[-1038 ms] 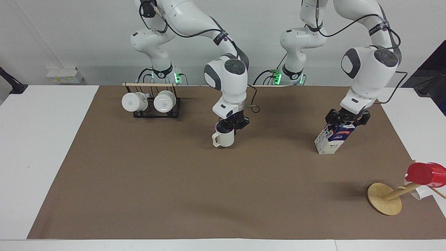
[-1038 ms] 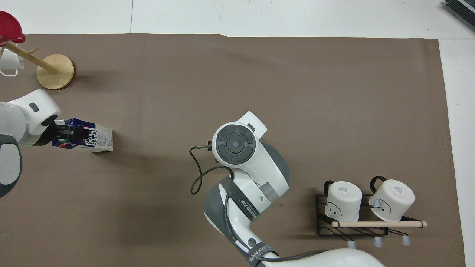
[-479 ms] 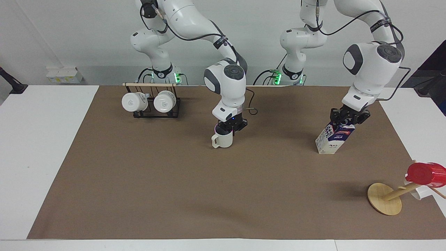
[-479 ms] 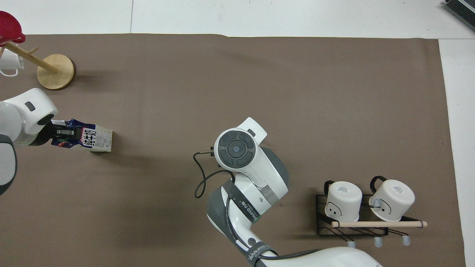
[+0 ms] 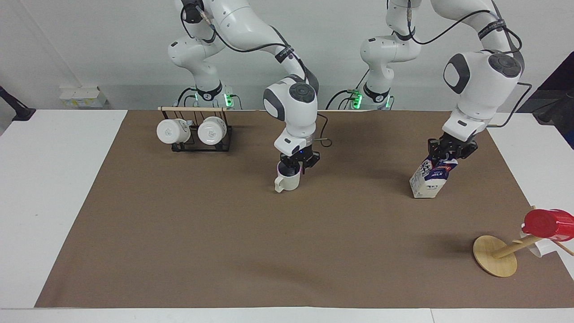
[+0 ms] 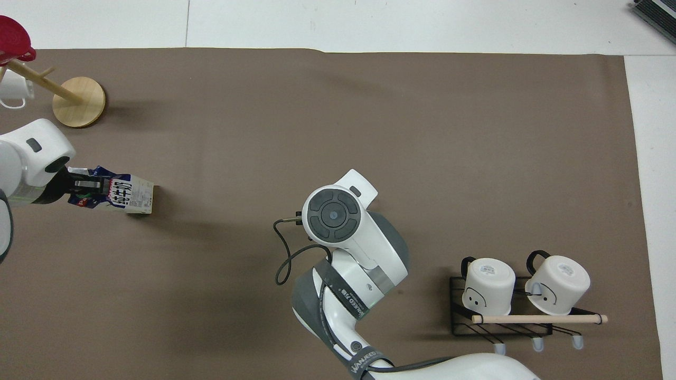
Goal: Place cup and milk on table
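My right gripper is opening at the rim of the cream-white cup, which stands upright at the brown sheet of the table, handle toward the right arm's end. I cannot tell whether its base touches. In the overhead view the right arm's wrist hides the cup. My left gripper is shut on the top of the milk, a blue and white carton. It is about upright, with its base at the sheet. The milk and the left gripper also show in the overhead view.
A black rack with two white mugs stands close to the robots at the right arm's end. An upright wooden stand with a red cup and a white mug stands farther out at the left arm's end.
The left gripper has closed on the milk, its base staying at the sheet. The right gripper has shifted slightly with the cup and lowered it a little.
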You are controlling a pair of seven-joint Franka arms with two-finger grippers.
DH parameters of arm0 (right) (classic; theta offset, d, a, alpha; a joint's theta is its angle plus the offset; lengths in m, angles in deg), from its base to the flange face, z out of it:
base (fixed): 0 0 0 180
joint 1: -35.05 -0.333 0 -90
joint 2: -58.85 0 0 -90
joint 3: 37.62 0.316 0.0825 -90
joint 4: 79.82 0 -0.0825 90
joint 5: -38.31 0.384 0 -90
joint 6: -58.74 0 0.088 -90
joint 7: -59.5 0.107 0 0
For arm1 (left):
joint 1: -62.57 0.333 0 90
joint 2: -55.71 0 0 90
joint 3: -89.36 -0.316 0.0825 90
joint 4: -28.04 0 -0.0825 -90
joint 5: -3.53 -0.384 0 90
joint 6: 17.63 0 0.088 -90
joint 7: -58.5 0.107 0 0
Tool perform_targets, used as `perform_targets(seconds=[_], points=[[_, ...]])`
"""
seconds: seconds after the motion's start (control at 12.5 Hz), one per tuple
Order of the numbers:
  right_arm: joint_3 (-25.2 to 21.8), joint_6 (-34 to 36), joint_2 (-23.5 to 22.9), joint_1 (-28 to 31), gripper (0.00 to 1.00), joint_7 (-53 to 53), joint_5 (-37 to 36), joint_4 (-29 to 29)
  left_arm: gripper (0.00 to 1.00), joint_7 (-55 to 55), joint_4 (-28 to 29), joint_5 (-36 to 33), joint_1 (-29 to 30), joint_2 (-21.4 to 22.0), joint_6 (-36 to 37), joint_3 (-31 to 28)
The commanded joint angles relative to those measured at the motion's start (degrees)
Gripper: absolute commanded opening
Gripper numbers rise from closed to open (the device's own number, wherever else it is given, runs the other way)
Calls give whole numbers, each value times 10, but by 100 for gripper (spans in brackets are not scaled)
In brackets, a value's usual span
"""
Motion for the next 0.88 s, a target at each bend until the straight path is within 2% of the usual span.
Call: perform_targets(seconds=[0.0, 0.16, 0.32, 0.64, 0.8], points=[[2, -1, 9, 2, 100, -7, 5, -3, 27, -20, -70, 11, -4, -5, 76, 2], [2, 9, 21, 4, 100, -6, 7, -8, 27, -50, -100, 29, -7, -4, 112, 10], [2, 35, 53, 11, 100, -8, 8, -10, 27, -102, -115, 30, -41, -6, 126, 16], [-6, 115, 133, 28, 100, -13, 10, -10, 27, -218, -116, 30, -131, -5, 120, 17], [-5, 155, 164, 54, 100, -21, 9, -10, 27, -279, -115, 36, -182, -2, 115, 17]])
